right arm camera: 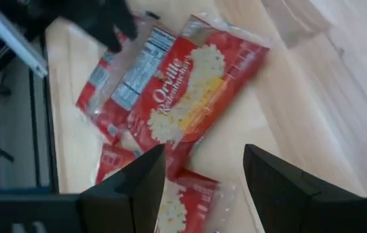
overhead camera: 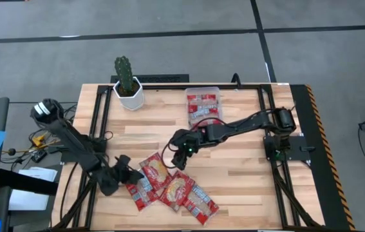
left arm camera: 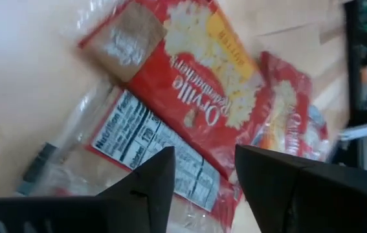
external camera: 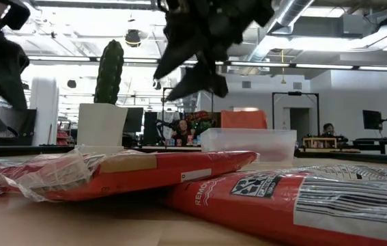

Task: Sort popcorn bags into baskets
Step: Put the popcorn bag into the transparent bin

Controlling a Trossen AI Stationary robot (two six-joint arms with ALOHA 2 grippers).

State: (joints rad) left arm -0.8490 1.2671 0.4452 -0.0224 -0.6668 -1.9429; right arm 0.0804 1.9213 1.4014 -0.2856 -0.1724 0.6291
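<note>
A loose heap of red popcorn bags (overhead camera: 169,188) lies at the near edge of the wooden desk (overhead camera: 246,167), several overlapping one another. Some show the yellow popcorn picture, others a white label panel with a barcode. In the low view two of them fill the foreground, one bag (external camera: 138,171) resting partly across another (external camera: 302,201).

The left tool (overhead camera: 129,173) sits at the left side of the heap, low over the desk, its fingers spread apart and holding nothing. Its wrist camera looks between the two dark fingers (left arm camera: 141,191) onto a bag turned label side up, tucked under a bag with the popcorn picture (left arm camera: 196,84).

The right tool (overhead camera: 183,154) hangs just beyond the heap, near the middle of the desk, above the surface. Its fingers (right arm camera: 131,188) are also apart and empty, with a bag (right arm camera: 186,90) showing the popcorn picture in front of them.

Farther back, near the far edge, stands a clear plastic tray (overhead camera: 203,106) with red bags already inside. To its left, well apart, is a white pot with a green cactus (overhead camera: 128,84).
</note>
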